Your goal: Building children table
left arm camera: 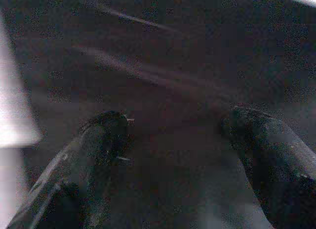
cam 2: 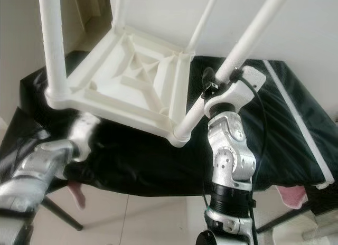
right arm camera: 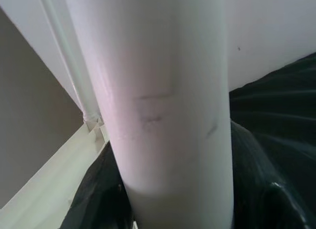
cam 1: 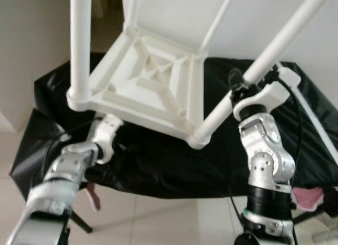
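Note:
The white plastic children's table is upside down and tilted, its ribbed underside facing me and several round legs pointing up. Its near corner hangs over a black-covered surface. My right gripper is shut on the near right table leg, a little above that corner; the same table leg stands right before the right wrist camera. My left arm reaches under the tabletop's near left edge. My left gripper is open in the dark, nothing between its fingers.
A black sheet drapes the whole work surface, with a white strip along its right side. A pink cloth hangs at the lower right and a pink tag at the lower left. A pale tiled floor lies below.

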